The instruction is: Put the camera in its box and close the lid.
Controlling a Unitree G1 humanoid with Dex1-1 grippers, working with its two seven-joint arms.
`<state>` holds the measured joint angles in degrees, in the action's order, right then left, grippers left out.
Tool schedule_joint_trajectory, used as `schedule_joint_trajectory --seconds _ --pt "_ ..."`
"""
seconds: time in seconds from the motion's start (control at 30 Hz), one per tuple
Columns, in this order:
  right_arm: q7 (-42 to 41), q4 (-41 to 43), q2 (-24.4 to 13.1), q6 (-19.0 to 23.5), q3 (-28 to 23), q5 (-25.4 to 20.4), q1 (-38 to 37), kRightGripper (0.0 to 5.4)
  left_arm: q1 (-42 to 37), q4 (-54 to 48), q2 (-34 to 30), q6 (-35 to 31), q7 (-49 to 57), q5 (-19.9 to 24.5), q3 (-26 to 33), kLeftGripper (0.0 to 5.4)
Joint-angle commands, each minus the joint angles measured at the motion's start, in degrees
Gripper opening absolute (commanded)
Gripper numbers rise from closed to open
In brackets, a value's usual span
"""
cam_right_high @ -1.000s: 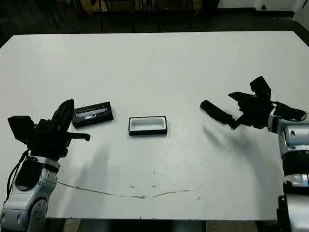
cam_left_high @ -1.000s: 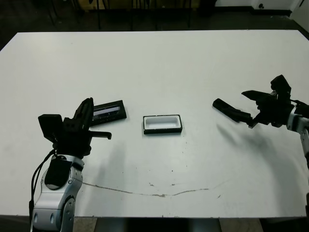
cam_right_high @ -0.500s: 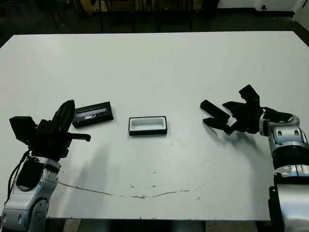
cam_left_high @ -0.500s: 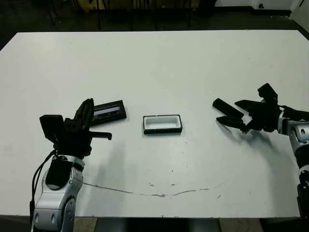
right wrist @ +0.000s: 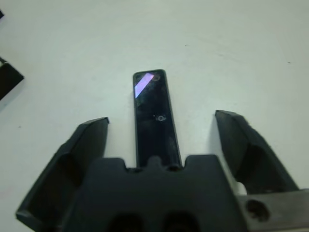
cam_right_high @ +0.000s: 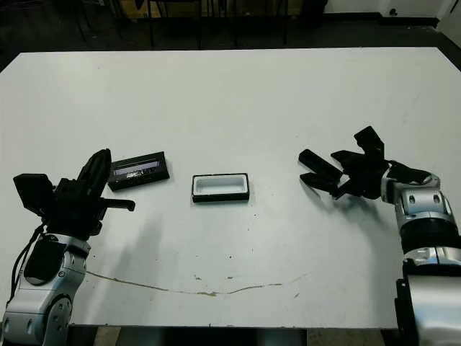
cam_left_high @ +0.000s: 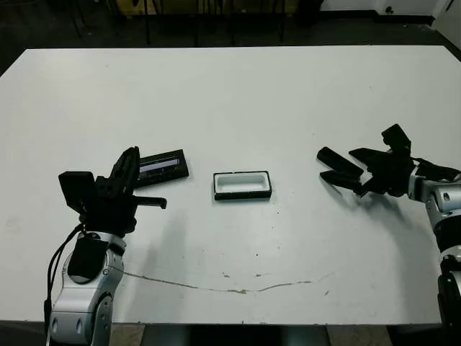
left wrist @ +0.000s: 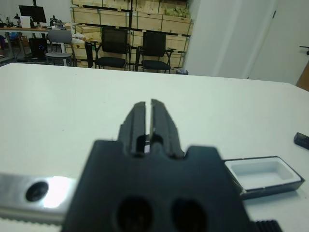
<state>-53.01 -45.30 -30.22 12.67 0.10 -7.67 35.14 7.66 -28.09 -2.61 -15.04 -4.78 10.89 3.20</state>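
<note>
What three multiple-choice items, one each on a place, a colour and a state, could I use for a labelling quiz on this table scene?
1. Where is the camera?
A. in the box
B. between the right claw's open fingers
C. on the lid

2. What colour is the box lining?
A. white
B. red
C. blue

3. How is the left claw?
A. shut on the lid
B. wide open
C. shut, empty

Answers: 1 B, the right wrist view shows the right claw with a finger on either side of it. 2 A, the inside shows white. 3 C, its fingers meet while the lid lies on the table.
</note>
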Motion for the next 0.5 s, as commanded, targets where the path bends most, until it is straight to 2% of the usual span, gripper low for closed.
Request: schedule_joint_trajectory --seconds 0.03,0.17,0.27,0.37,0.5 --pt "2.53 1.35 1.29 1.32 1.50 1.87 -3.95 4.39 0.99 0.67 -0.80 -0.71 0.05 -0.67 -0.03 0.00" --pt "0.41 1.44 0.26 -0.81 3.67 3.21 -3.91 3.68 0.96 0.61 -0.68 -0.92 0.05 -0.34 0.11 0.00" --pt "-2.02 -0.34 -0.33 -0.14 4.81 3.56 -2.64 3.15 0.95 0.48 -0.58 -0.95 0.27 -0.53 0.01 0.00" --pt "-3.84 -0.98 -1.39 -2.95 6.58 4.89 -2.07 2.63 0.91 0.40 -0.61 -0.92 0.19 -0.47 -0.04 0.00" --pt "-5.79 -1.81 -2.36 -2.00 8.17 5.85 -0.78 1.91 0.80 0.47 -0.70 -0.86 -0.18 0.05 0.09 0.00"
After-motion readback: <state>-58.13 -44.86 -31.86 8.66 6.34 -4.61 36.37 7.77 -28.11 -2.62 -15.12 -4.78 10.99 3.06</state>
